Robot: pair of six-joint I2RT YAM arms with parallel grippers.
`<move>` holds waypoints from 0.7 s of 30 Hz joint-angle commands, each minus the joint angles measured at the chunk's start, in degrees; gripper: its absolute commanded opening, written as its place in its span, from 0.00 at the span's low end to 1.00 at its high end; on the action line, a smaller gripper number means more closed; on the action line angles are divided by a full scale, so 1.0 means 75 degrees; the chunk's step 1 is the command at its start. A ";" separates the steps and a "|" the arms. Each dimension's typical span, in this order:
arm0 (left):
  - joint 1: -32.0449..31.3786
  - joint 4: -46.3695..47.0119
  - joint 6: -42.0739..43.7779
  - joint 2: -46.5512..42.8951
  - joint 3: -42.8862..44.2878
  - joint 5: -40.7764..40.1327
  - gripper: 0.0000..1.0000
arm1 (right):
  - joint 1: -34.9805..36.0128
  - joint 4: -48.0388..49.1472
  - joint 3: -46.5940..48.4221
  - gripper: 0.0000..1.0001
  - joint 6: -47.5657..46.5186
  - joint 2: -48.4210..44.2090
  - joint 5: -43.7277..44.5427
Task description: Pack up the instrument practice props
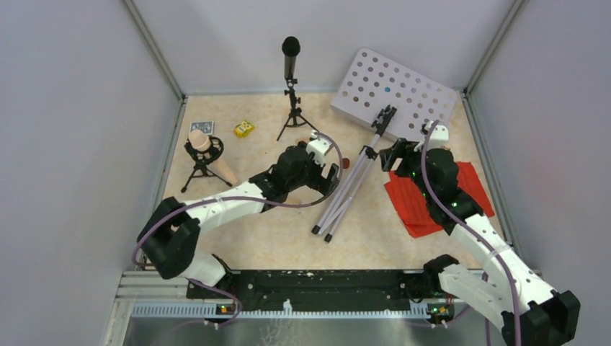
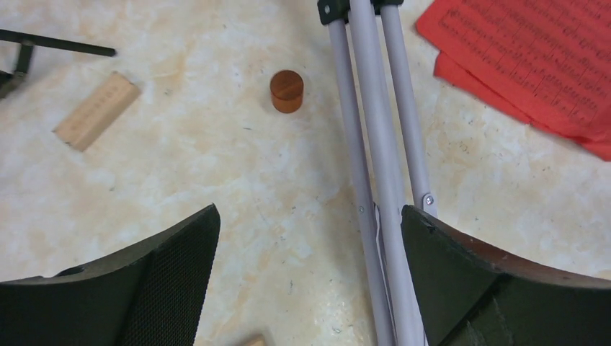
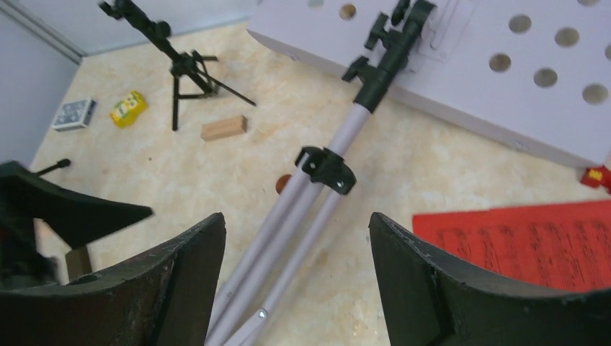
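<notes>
Your left gripper and right gripper both gape wide, empty, on either side of the music stand lying folded at the top view's centre; centre its silver legs between the jaws before closing.

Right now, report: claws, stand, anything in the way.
Open and empty: left claw, right claw. Both beside stand, lying down, legs folded. Brown cylinder beside legs.
</notes>
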 commanded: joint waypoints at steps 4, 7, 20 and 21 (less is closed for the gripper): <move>0.0292 -0.0385 -0.0477 -0.1508 -0.0302 -0.0927 0.99 | 0.0059 -0.2331 0.0858 0.81 0.0909 0.0092 0.0629; 0.0600 -0.0965 -0.1064 -0.2191 -0.0423 -0.1202 0.99 | 0.0058 -0.3215 0.1184 0.84 0.1256 0.0257 0.0662; 0.1042 -0.2186 -0.1770 -0.4969 -0.1151 -0.2057 0.99 | 0.0051 -0.2926 0.1080 0.87 0.0380 0.0789 -0.1573; 0.1042 -0.2278 -0.1770 -0.5089 -0.1118 -0.2323 0.99 | 0.0058 -0.2890 0.1130 0.87 0.0285 0.0842 -0.1731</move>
